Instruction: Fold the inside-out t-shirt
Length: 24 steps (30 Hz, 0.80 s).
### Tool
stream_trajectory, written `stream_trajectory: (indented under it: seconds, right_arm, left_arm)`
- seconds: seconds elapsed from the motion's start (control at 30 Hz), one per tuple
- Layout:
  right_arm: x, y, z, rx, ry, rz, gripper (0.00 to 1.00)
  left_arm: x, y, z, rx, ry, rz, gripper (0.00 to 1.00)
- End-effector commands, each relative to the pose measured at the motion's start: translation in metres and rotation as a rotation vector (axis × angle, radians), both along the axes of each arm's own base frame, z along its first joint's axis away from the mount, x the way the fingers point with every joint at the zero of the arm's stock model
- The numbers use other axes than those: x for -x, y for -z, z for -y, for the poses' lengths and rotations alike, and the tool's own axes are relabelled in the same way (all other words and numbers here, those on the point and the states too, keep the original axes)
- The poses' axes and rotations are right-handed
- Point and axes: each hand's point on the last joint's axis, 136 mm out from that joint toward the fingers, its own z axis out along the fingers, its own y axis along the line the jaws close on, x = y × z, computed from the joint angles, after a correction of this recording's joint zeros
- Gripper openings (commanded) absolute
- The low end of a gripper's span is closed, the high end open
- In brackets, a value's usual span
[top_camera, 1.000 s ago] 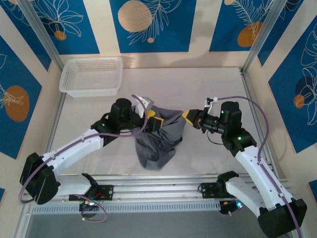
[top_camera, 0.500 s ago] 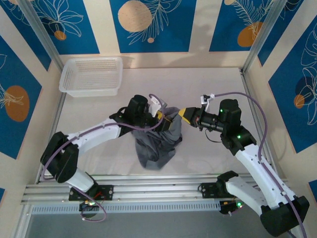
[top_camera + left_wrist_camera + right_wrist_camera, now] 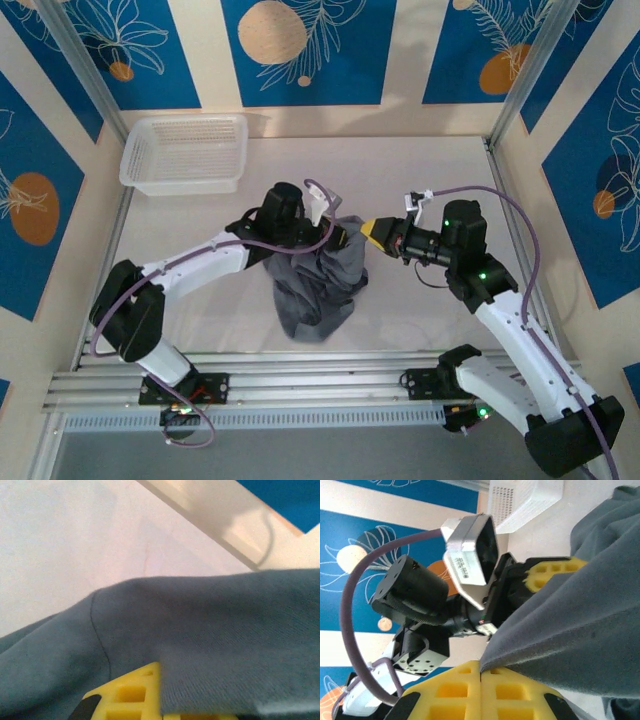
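The inside-out t-shirt (image 3: 315, 285) is a dark slate-grey bunch in mid-table, its top edge lifted and its lower part resting on the table. My right gripper (image 3: 372, 232) is shut on that upper edge from the right; in the right wrist view its yellow pads (image 3: 455, 690) press together with the fabric (image 3: 580, 630) coming out of the seam. My left gripper (image 3: 345, 237) meets the same edge from the left, a short way from the right one. It is shut on the cloth (image 3: 225, 640), which drapes over its yellow finger (image 3: 130, 695).
A white mesh basket (image 3: 185, 150) stands at the back left of the table. Metal frame rails (image 3: 300, 385) run along the near edge, and side posts border the table. The left arm's wrist and camera (image 3: 470, 555) sit close in front of the right gripper.
The left arm has reached right, up to the shirt's raised edge beside the right gripper, and its jaws have shut on the cloth. The right gripper has barely moved and has kept its hold.
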Motion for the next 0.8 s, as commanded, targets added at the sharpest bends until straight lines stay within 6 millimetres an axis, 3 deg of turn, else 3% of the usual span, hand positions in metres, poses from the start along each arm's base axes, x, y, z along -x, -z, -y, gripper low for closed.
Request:
stream_trajectory:
  seconds: [0.0, 0.1, 0.2, 0.33, 0.47, 0.6, 0.7, 0.77]
  right_arm:
    - [-0.012, 0.019, 0.035, 0.064, 0.126, -0.032, 0.00]
    - [-0.038, 0.079, 0.083, 0.031, 0.248, -0.224, 0.00]
    - [-0.051, 0.114, 0.100, -0.063, 0.225, -0.352, 0.00]
    - [-0.053, 0.100, 0.089, -0.093, 0.160, -0.316, 0.11]
    - [-0.043, 0.079, 0.094, -0.064, 0.224, -0.230, 0.32]
    - [-0.022, 0.067, 0.094, -0.017, 0.285, -0.128, 0.31]
    - [-0.006, 0.064, 0.074, 0.043, 0.221, -0.016, 0.28]
    - [-0.001, 0.074, 0.061, 0.134, 0.185, 0.059, 0.30]
  left_arm:
    - [0.030, -0.079, 0.001, 0.295, 0.175, -0.134, 0.00]
    - [0.062, -0.110, -0.001, 0.392, 0.310, -0.266, 0.00]
    - [0.075, -0.109, -0.010, 0.354, 0.313, -0.314, 0.00]
    - [0.083, -0.104, -0.017, 0.326, 0.304, -0.309, 0.00]
    - [0.075, -0.096, -0.012, 0.317, 0.281, -0.332, 0.00]
    - [0.066, -0.084, -0.007, 0.301, 0.263, -0.364, 0.00]
    - [0.063, -0.078, -0.004, 0.296, 0.262, -0.388, 0.00]
    - [0.062, -0.079, -0.003, 0.300, 0.265, -0.389, 0.00]
